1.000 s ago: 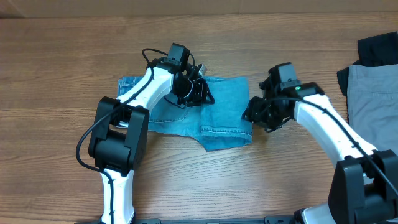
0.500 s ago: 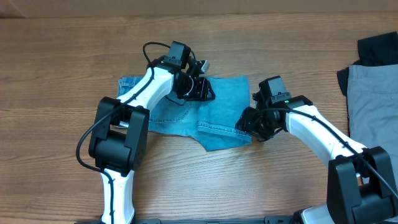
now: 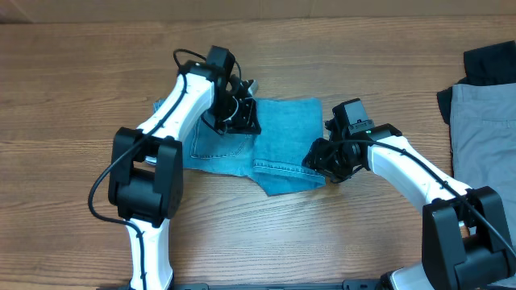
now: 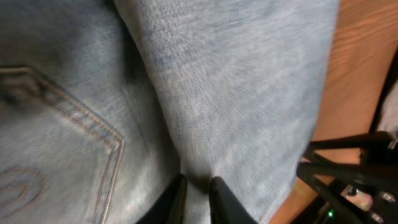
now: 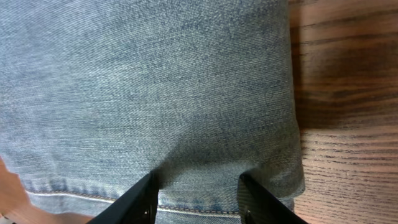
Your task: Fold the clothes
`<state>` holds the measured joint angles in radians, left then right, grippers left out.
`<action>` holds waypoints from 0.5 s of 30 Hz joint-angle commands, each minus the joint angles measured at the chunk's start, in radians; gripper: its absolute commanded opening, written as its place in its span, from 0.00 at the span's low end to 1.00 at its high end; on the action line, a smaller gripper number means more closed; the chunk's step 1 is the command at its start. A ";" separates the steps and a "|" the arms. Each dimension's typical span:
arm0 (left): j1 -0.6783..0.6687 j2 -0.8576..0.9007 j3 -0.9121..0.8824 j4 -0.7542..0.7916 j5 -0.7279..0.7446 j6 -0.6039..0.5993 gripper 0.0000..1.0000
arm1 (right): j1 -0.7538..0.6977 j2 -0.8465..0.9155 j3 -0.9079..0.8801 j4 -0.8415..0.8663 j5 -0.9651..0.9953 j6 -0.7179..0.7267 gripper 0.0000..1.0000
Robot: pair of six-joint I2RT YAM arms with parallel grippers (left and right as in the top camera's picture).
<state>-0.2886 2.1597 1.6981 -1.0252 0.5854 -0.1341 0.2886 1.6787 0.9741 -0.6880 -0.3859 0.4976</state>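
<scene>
The light blue jeans [image 3: 282,137] lie folded flat in the middle of the table. My left gripper [image 3: 238,119] is above their upper middle part. In the left wrist view its fingers [image 4: 177,190] are slightly apart over a ridge of denim [image 4: 249,93] beside a stitched back pocket [image 4: 56,143], so the left gripper [image 4: 198,185] is not shut on the cloth. My right gripper [image 3: 317,161] rests at the jeans' right edge. In the right wrist view the right gripper [image 5: 199,182] stands open, its fingers wide apart on the denim [image 5: 155,81] near the stitched hem.
Grey trousers [image 3: 484,121] lie at the right edge of the wooden table [image 3: 72,97], with a black garment [image 3: 488,60] behind them. In the left wrist view the right arm's black parts [image 4: 354,168] sit close by.
My left gripper slid a little to the left over the jeans and narrowed above a fold of denim. My right gripper moved left onto the jeans' right edge.
</scene>
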 commanded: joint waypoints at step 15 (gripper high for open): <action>-0.166 -0.099 -0.047 -0.012 -0.100 -0.026 0.12 | 0.004 0.013 -0.006 0.024 0.010 0.005 0.45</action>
<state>-0.4278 2.0552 1.6989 -1.0573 0.4992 -0.1265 0.2886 1.6791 0.9737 -0.6670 -0.3851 0.4976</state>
